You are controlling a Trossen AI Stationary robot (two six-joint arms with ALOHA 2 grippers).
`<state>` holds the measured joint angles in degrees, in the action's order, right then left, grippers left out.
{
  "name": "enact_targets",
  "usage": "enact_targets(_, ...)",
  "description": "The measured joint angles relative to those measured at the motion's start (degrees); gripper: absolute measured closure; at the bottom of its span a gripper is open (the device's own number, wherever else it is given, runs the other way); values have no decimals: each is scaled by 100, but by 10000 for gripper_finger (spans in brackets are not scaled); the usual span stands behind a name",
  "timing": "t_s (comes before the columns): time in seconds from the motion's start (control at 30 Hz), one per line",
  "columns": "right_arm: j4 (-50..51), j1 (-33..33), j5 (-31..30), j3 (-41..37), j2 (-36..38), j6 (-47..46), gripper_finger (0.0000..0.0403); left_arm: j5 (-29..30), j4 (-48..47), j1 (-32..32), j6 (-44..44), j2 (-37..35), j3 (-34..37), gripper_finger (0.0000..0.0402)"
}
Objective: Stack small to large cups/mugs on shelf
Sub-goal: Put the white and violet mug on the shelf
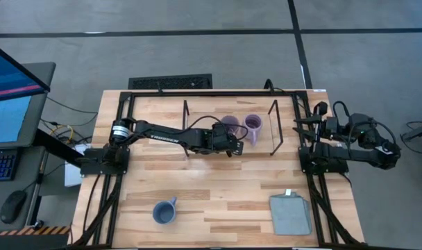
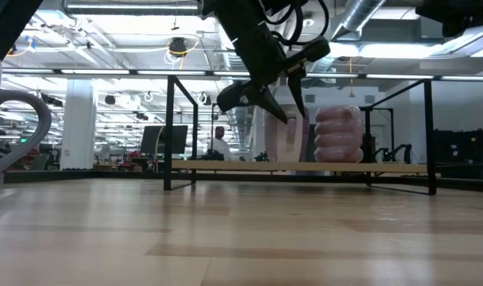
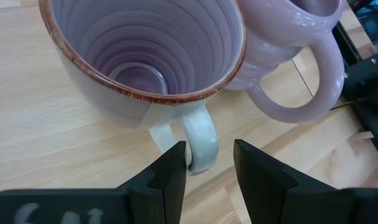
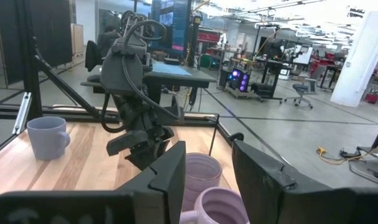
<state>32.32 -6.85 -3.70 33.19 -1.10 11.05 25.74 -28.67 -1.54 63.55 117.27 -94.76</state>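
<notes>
Two light purple mugs stand upright side by side on the wooden shelf: a brown-rimmed one and a ridged one. My left gripper is open above the shelf, slanting down, its fingers on either side of the brown-rimmed mug's handle. In the low view it hangs in front of the brown-rimmed mug. The blue mug stands on the table near its front left. My right gripper is open and empty at the table's right edge. My left gripper has the free outer curve of the brown-rimmed mug's handle in the gap between its open fingers, coming from above at a slant. The handle lies close to one finger; I cannot tell whether it touches. The mug stands on the shelf.
Thin black wire frames rise at the shelf's two ends. A grey folded cloth lies at the table's front right. The ridged mug's handle curves out close beside the brown-rimmed mug.
</notes>
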Motion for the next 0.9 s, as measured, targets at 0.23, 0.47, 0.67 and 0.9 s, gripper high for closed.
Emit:
enact_targets(0.23, 1, 1, 86, 0, -1, 9, 248, -3, -2, 0, 2, 0, 0, 278)
enact_targets(0.47, 2, 1, 87, 0, -2, 9, 250, -48, -4, -9, -13, 0, 0, 278)
enact_targets(0.67, 1, 0, 89, 0, -1, 9, 248, -76, 18, -9, -33, 0, 0, 278)
enact_targets(0.9, 2, 0, 90, 0, -2, 11, 250, -124, 277, -9, -204, 0, 2, 278)
